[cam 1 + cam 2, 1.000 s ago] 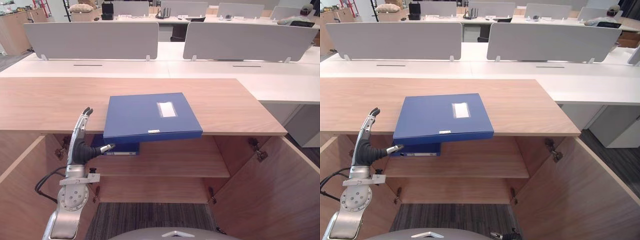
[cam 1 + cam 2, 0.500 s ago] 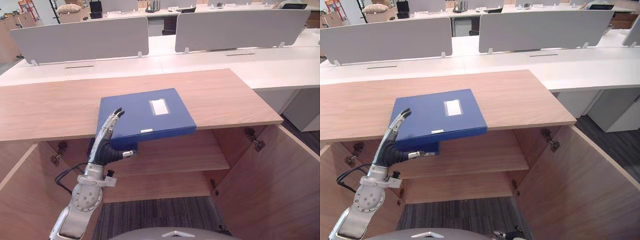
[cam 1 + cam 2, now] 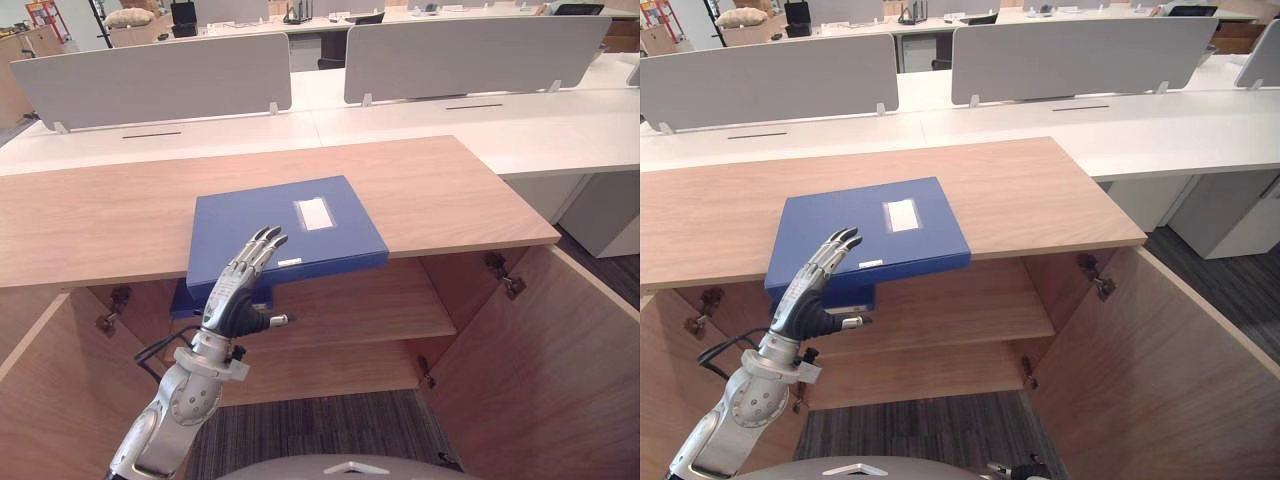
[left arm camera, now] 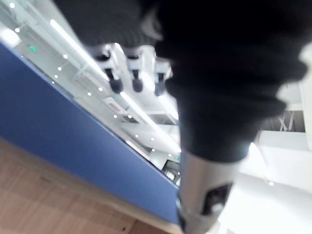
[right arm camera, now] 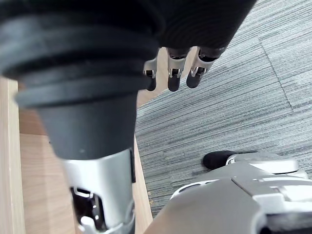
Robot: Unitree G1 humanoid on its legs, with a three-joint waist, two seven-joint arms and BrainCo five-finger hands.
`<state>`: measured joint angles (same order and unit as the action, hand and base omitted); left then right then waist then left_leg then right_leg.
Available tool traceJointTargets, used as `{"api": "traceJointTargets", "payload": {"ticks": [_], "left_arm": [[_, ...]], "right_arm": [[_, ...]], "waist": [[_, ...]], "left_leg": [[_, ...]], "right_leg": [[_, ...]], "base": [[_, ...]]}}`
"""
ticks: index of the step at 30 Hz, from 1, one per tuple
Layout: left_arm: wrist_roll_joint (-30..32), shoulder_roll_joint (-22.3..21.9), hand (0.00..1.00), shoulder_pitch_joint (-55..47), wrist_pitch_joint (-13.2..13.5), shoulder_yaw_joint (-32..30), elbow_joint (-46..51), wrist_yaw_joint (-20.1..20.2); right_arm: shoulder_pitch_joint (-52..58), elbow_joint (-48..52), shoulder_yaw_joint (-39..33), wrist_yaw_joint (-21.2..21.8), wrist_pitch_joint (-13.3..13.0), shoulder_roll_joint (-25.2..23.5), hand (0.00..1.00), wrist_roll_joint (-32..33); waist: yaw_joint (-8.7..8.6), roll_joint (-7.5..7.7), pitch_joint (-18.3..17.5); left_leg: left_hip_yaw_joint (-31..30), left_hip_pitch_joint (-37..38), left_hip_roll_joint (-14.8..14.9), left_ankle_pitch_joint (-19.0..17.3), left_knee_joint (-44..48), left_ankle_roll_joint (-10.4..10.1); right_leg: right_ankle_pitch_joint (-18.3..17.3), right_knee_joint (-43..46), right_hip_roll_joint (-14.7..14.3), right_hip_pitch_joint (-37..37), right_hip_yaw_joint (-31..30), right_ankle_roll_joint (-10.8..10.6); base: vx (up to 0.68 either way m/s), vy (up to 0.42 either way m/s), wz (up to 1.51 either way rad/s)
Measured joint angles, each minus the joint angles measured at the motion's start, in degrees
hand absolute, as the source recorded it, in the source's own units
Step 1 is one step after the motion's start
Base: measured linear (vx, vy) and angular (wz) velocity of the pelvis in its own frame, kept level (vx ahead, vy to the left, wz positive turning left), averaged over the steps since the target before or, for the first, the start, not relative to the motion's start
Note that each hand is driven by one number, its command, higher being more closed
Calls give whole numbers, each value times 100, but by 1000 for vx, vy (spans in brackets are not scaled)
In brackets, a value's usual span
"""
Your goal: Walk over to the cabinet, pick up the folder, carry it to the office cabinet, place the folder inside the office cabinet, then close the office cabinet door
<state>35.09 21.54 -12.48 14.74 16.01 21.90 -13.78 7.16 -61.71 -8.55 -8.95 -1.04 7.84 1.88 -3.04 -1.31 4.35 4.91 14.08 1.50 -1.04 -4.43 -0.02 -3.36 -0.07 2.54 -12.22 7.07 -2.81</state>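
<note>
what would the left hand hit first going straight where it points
Probably the blue folder overhanging the cabinet top; the left hand, fingers straight, aims at its front edge, depth unclear.

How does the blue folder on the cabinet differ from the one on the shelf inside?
The top folder lies on the cabinet top, its front edge overhanging; the shelf folder lies inside on the shelf. The top folder shows a white label; the shelf folder is mostly hidden. Both are blue and lie flat.
</note>
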Motion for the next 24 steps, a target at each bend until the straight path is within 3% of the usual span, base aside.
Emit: {"api": "traceJointTargets", "payload": {"ticks": [9, 24], "left_arm": [[770, -10, 0, -2, -198, -13, -58, -200], [1224, -136, 0, -20, -486, -539, -294, -445]], "right_arm": [[2, -1, -78, -2, 0, -13, 0, 1], [64, -2, -179, 7, 3, -36, 0, 12]], "waist": [[-25, -7, -9], [-21, -2, -125]], "left_leg": [[26, -39, 0, 0, -3, 0], [35, -84, 4, 1, -6, 1]], "right_leg": [[74, -83, -16, -2, -19, 6], [109, -137, -40, 21, -22, 7]], "base": [[-8, -3, 0], [-18, -11, 0]]}}
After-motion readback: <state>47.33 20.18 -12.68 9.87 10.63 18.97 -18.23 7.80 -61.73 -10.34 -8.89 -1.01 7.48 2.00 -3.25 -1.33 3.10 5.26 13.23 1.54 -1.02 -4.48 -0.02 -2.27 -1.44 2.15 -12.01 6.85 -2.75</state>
